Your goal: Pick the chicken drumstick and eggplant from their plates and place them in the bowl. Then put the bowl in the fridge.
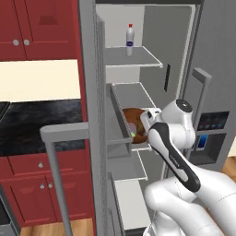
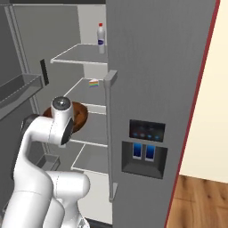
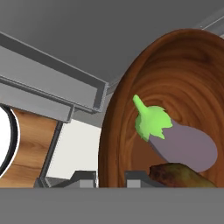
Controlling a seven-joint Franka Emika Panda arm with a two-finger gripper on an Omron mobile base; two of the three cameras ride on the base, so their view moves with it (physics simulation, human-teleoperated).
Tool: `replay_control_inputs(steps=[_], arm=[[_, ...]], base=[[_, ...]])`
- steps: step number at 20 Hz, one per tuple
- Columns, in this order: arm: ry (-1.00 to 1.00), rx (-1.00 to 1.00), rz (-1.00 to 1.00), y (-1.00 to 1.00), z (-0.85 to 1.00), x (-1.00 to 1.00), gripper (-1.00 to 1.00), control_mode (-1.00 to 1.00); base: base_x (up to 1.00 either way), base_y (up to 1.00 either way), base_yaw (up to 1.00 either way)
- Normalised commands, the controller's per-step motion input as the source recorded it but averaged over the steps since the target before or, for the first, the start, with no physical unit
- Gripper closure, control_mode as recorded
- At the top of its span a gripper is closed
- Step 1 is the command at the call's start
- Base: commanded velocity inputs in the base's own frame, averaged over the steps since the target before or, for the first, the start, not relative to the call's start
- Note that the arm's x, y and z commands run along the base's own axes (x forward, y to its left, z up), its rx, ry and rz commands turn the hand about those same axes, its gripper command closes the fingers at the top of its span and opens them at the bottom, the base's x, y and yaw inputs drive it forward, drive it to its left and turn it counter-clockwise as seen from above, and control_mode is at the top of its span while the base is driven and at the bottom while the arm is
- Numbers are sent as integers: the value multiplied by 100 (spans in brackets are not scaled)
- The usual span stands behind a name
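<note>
You're looking into the open fridge (image 1: 184, 55) with the arm reaching in at mid height. The bowl (image 1: 133, 120) sits at the front edge of a middle shelf (image 1: 133, 94), its brown rim partly hidden behind the white wrist in both base views. From the hand view, the bowl (image 3: 175, 87) fills the right side, and the eggplant (image 3: 179, 140) lies inside it, green cap pointing up-left, with the chicken drumstick (image 3: 179, 175) just below and touching it. The end effector (image 3: 111, 178) has its two tips straddling the bowl's near rim, one on each side; you can't tell whether they press on the wall or stand slightly off it. To the left of the bowl you have a grey door-bin edge (image 3: 57, 83) close by, and open room is tight there. Above, the top shelf (image 1: 133, 57) carries a white bottle (image 1: 130, 39), well apart. The closed right door (image 2: 151, 89) with its dispenser panel (image 2: 146, 147) stands just beside the arm.
</note>
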Motion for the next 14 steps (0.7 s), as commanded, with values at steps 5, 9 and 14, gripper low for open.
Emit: replay_control_inputs(steps=[5,9,14], arm=[[0,0,0,0,0,0,100,100],[0,0,0,0,0,0,100,100],[0,0,0,0,0,0,100,100]], base=[[0,-15,-4],[0,0,0],[0,0,0]])
